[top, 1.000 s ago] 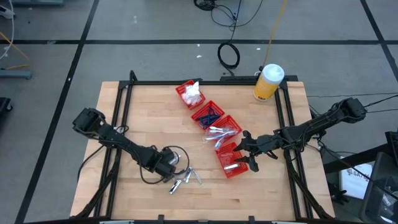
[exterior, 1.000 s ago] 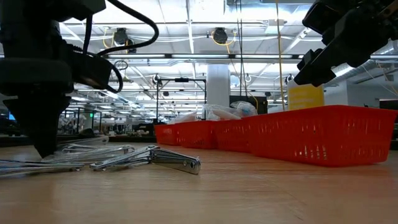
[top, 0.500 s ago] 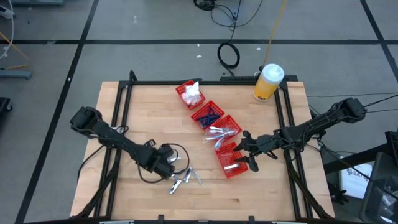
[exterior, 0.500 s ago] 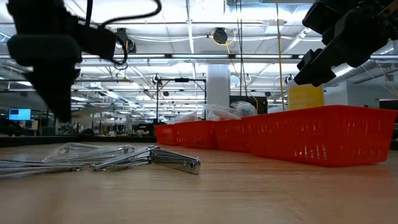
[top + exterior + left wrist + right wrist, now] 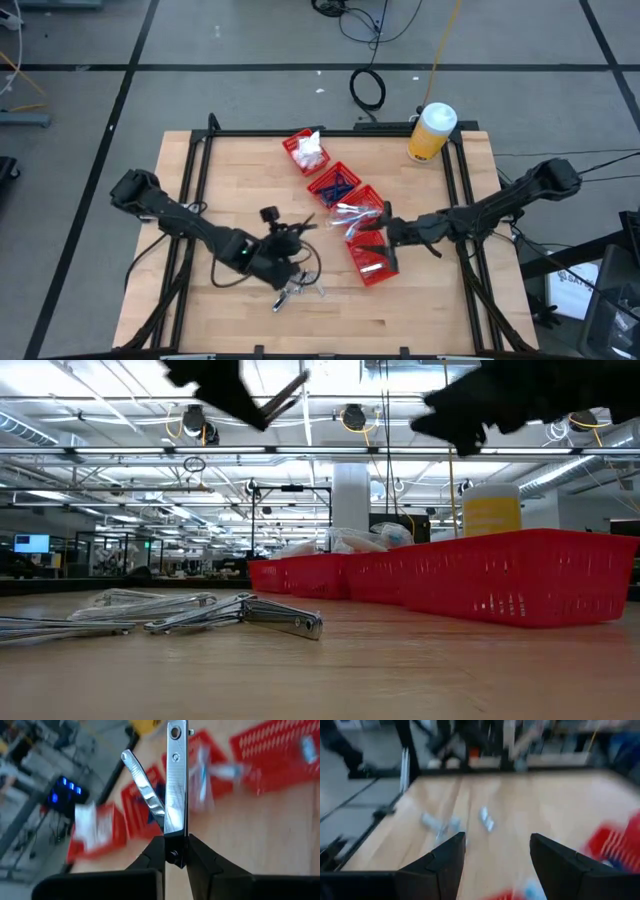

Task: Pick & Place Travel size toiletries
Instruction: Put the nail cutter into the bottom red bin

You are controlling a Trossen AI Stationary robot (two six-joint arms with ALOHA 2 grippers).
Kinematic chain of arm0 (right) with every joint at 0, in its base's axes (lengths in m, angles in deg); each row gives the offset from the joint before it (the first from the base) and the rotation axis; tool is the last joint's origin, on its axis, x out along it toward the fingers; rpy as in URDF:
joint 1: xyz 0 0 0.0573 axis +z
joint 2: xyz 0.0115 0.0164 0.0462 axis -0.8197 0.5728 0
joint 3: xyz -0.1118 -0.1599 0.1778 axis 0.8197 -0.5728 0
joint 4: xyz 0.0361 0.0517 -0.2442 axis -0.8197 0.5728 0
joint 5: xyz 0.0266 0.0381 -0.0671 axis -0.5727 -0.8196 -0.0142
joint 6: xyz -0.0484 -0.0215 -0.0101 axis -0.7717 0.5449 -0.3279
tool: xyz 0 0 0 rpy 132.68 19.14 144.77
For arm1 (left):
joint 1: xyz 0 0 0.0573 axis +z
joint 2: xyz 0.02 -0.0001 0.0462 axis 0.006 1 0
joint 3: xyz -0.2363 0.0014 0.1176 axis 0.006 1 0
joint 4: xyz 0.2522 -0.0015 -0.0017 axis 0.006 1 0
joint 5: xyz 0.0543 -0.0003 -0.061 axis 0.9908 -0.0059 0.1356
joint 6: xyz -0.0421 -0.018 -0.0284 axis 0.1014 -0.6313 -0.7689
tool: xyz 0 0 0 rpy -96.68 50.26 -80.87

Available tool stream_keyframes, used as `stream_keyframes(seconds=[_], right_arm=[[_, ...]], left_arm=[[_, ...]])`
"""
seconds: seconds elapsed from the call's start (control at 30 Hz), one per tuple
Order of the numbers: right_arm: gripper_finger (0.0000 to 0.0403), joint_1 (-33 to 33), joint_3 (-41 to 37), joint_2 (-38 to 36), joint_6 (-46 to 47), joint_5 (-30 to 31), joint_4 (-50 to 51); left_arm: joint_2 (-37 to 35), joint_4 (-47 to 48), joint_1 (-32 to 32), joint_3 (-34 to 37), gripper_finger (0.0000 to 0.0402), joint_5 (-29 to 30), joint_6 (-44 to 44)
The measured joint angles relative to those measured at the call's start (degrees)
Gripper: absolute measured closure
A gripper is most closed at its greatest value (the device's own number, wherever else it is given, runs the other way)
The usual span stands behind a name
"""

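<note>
The left gripper (image 5: 176,854) is clamped on a silvery nail clipper (image 5: 172,780), its lever sprung open, raised clear of the table (image 5: 420,310) near centre. In the high view this gripper (image 5: 283,238) sits at about 7 o'clock of the bin row. The step in hand appears to be the carry: the piece is lifted and has not yet been placed.

The right gripper (image 5: 496,851) has its fingers set wide with nothing between them. It hovers at the 3 o'clock side of the two nearer bins (image 5: 385,230).

Count: four red bins (image 5: 372,258) in a diagonal row. The farthest holds white packets (image 5: 311,150), the next dark blue pieces (image 5: 336,184), the third clear-wrapped sticks (image 5: 352,213), and the nearest silvery pieces (image 5: 376,267). Numbers within each bin cannot be told. A small cluster of loose silvery pieces (image 5: 298,290) remains on the wood; exact number unclear. One yellow bottle (image 5: 431,132) stands at the far corner.

The next move likely calls for travel toward 3 o'clock and a handover to the right gripper, for release over the nearest bin.
</note>
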Motion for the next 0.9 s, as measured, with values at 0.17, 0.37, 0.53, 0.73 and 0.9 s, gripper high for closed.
stream_keyframes(seconds=[0.17, 0.37, 0.53, 0.73, 0.9], right_arm=[[0.0193, -1.7, 0.0, 7.9, -8.4, 0.3, -20.6], [0.0186, -5.8, 0.0, 15.8, -9.7, -1.1, -34.4], [0.0145, -8.2, 0.5, 19.5, -7.9, -9.5, -45.1], [0.0092, -8.6, 3.5, 19.8, -6.6, -11.8, -43.8], [0.0081, -8.7, 7.0, 19.8, -7.1, -11.6, -38.9]], left_arm=[[0.0, -18.2, 2.8, 0.0, 0.0369, -0.2, 18.4], [0.0, -32.4, 4.0, 0.0, 0.0369, -8.7, 32.1], [0.0, -33.8, 5.7, 0.1, 0.0369, -13.0, 32.3], [0.0, -36.6, 7.5, 1.9, 0.0369, -13.7, 31.8], [0.0, -37.2, 8.6, 1.9, 0.0369, -13.8, 31.8]])
